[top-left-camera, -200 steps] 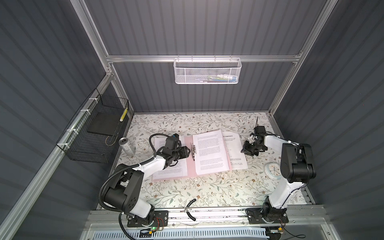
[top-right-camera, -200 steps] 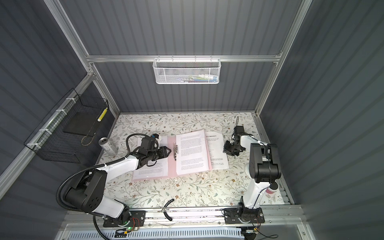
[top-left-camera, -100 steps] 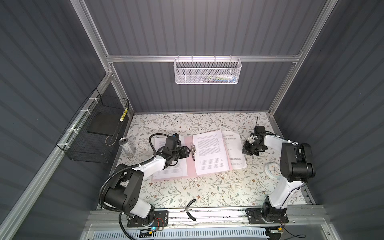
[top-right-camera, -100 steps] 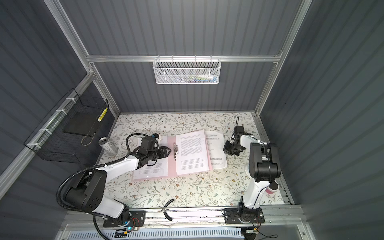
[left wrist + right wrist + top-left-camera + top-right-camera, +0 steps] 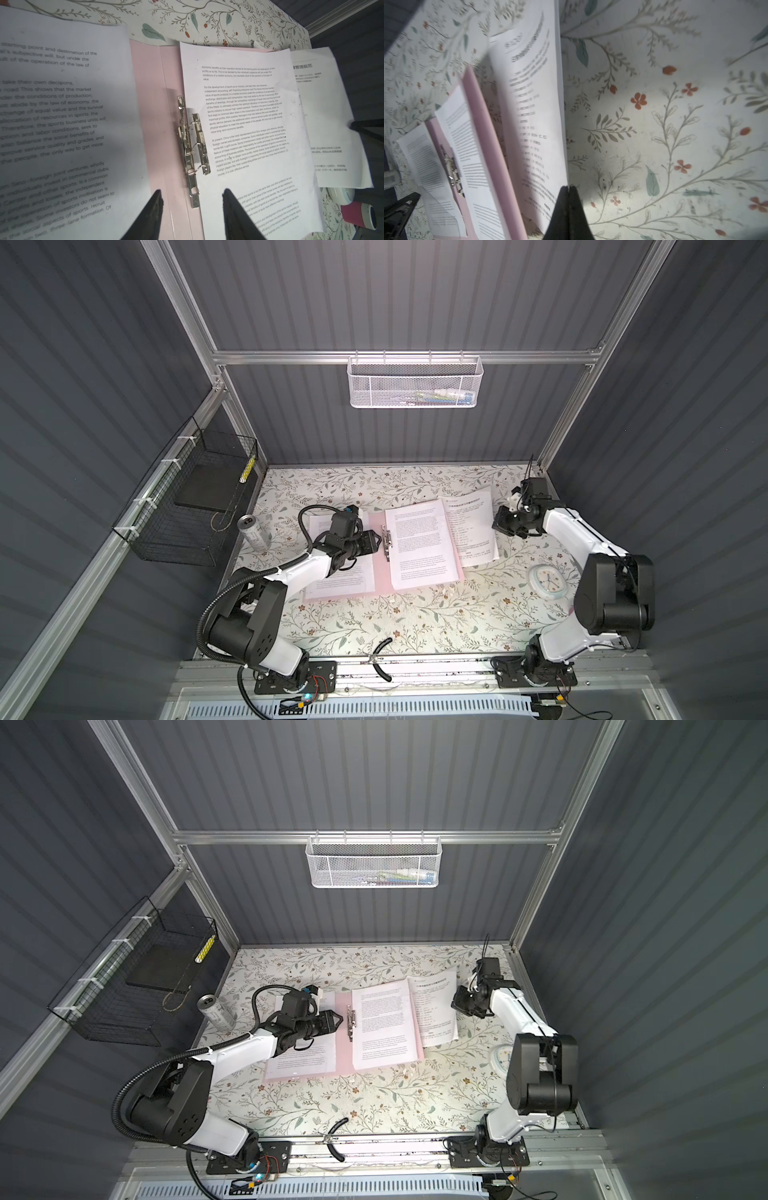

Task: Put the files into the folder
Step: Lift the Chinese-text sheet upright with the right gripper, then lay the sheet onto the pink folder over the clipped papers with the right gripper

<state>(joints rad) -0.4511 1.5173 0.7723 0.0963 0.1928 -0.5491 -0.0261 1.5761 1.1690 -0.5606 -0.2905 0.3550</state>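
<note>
The pale pink folder [image 5: 376, 572] [image 5: 343, 1056] lies open and flat on the table, its metal clip [image 5: 386, 541] [image 5: 191, 141] along the spine. One printed sheet [image 5: 345, 576] lies on its left cover and another [image 5: 419, 547] on its right cover. A third sheet [image 5: 471, 531] [image 5: 535, 104] of the files lies just right of the folder, overlapping it. My right gripper [image 5: 496, 522] [image 5: 568, 188] is shut on that sheet's right edge, which is raised off the table. My left gripper [image 5: 376, 540] [image 5: 192, 192] hovers open over the spine, fingers either side of the clip's end.
A metal can [image 5: 253, 531] stands left of the folder and a round clock [image 5: 547, 580] lies at the right. A black wire basket [image 5: 187, 506] hangs on the left wall, a white mesh basket [image 5: 415, 381] on the back rail. A black tool [image 5: 382, 655] rests at the front edge.
My right gripper's jaws have closed on the right-hand sheet's edge. The left arm and the folder have not moved.
</note>
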